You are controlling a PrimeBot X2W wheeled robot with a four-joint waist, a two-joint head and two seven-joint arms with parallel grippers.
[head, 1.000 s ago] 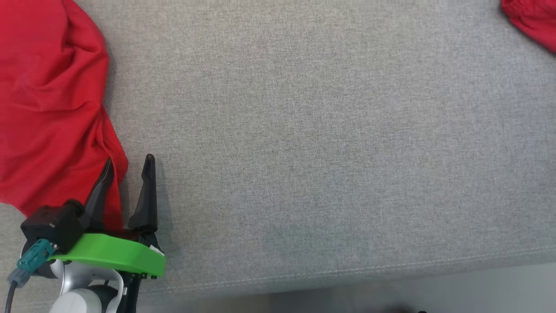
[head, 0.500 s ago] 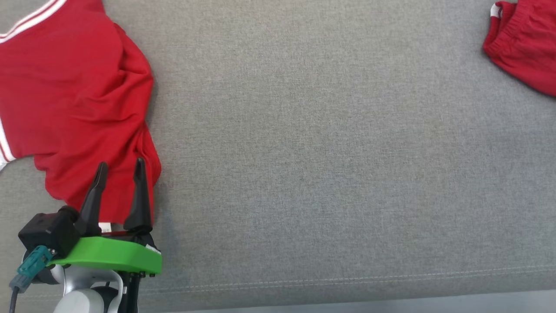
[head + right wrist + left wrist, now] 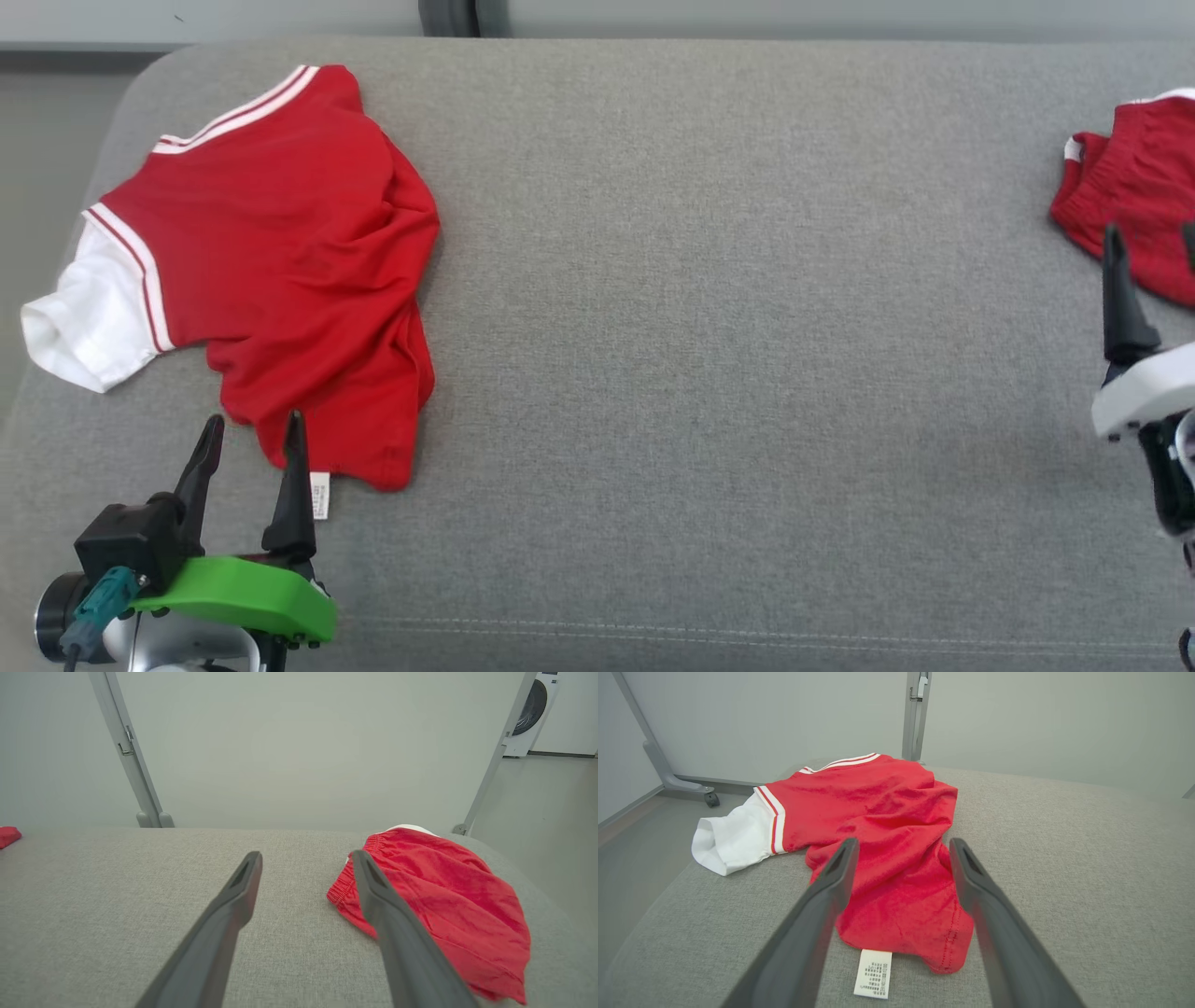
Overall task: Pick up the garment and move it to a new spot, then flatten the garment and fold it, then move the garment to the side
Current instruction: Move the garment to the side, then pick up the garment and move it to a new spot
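A red T-shirt (image 3: 289, 261) with white sleeves and a white-striped collar lies crumpled at the left of the grey cushion (image 3: 709, 373). Its hem and white label (image 3: 873, 973) point toward me. My left gripper (image 3: 254, 425) stands open just before that hem, and the hem (image 3: 906, 914) lies between its fingers in the left wrist view. Red shorts (image 3: 1134, 210) with an elastic waistband lie at the right edge. My right gripper (image 3: 1150, 233) is open at their near left side, and one finger overlaps the shorts (image 3: 444, 896) in the right wrist view.
The cushion's rounded left end (image 3: 112, 103) drops to the floor beside the white sleeve (image 3: 79, 322). A stitched seam (image 3: 747, 642) marks the front edge. Grey frame posts (image 3: 915, 714) and a pale wall stand behind. A washing machine (image 3: 532, 700) stands far off.
The head camera has tilted up, so the whole shirt, the cushion's far edge and the right gripper now show. The left gripper's tips, earlier over the shirt, now stand at its hem.
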